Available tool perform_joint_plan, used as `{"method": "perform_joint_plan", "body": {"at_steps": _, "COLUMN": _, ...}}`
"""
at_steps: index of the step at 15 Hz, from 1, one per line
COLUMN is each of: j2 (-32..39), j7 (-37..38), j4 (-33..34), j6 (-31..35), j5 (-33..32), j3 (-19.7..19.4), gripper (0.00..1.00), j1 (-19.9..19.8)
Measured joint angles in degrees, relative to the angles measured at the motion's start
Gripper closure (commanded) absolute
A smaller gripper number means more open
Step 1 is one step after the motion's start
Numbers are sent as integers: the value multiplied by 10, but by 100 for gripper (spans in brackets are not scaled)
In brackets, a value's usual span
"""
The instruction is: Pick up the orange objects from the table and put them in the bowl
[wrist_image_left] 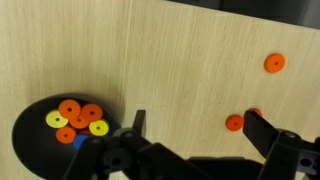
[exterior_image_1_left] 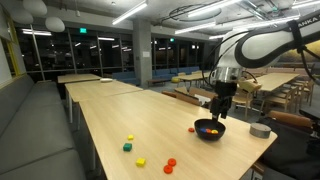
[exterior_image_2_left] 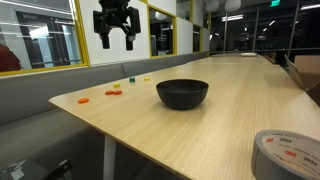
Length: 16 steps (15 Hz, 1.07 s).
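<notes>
The counter (exterior_image_1_left: 110, 120) fills most of what I see in both exterior views, a long pale wood top running back into the room. The arm (exterior_image_1_left: 265, 45) enters from the upper right of an exterior view and bends down to the gripper (exterior_image_1_left: 221, 115). The gripper hangs above the bowl (exterior_image_1_left: 209, 131) and slightly right of it in that frame, clear of the rim.

In an exterior view the gripper (exterior_image_2_left: 116, 40) sits at the upper left, high over the counter, with its jaws spread wide and nothing between them. My wrist view agrees: the fingers (wrist_image_left: 137, 125) rise from the bottom edge, well apart and empty.

The black bowl sits at the lower left of the wrist view, just beside the nearer finger. A grey tape roll (exterior_image_2_left: 285, 155) fills the lower right corner of an exterior view, well apart from the bowl. A green block (exterior_image_1_left: 127, 148) lies left of centre, between two yellow pieces (exterior_image_1_left: 130, 138).

Several orange pieces (wrist_image_left: 78, 113) already lie in the bowl, along with two yellow ones and a blue one. More orange pieces remain on the counter. In the wrist view I see one at the upper right (wrist_image_left: 273, 62) and two at the middle right (wrist_image_left: 234, 123), one of them partly hidden by a finger. In an exterior view two lie at the lower centre (exterior_image_1_left: 171, 162), and one lies just left of the bowl.
</notes>
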Motion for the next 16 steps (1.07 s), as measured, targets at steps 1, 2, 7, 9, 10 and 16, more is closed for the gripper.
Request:
{"method": "perform_joint_plan", "body": {"at_steps": 1, "j2": 7, "j7": 0, "j4": 2, "j6": 16, "j5": 8, "j3": 4, "gripper": 0, "j1": 7}}
{"method": "perform_joint_plan", "body": {"at_steps": 2, "j2": 19, "j7": 1, "j4": 4, "j6": 32, "j5": 16, "j3": 9, "gripper": 0, "j1": 16}}
{"method": "perform_joint_plan", "body": {"at_steps": 7, "j2": 118, "j7": 12, "j4": 23, "j6": 83, "j5": 24, "j3": 56, "gripper": 0, "j1": 52}}
{"method": "perform_joint_plan", "body": {"at_steps": 9, "j2": 166, "j7": 19, "j4": 35, "j6": 91, "j5": 24, "j3": 80, "gripper": 0, "j1": 65}}
{"method": "perform_joint_plan", "body": {"at_steps": 10, "j2": 188, "j7": 23, "j4": 40, "j6": 96, "j5": 23, "j3": 90, "gripper": 0, "j1": 71}}
{"method": "perform_joint_plan", "body": {"at_steps": 16, "j2": 265, "j7": 37, "j4": 71, "j6": 117, "j5": 24, "j3": 122, "gripper": 0, "j1": 99}}
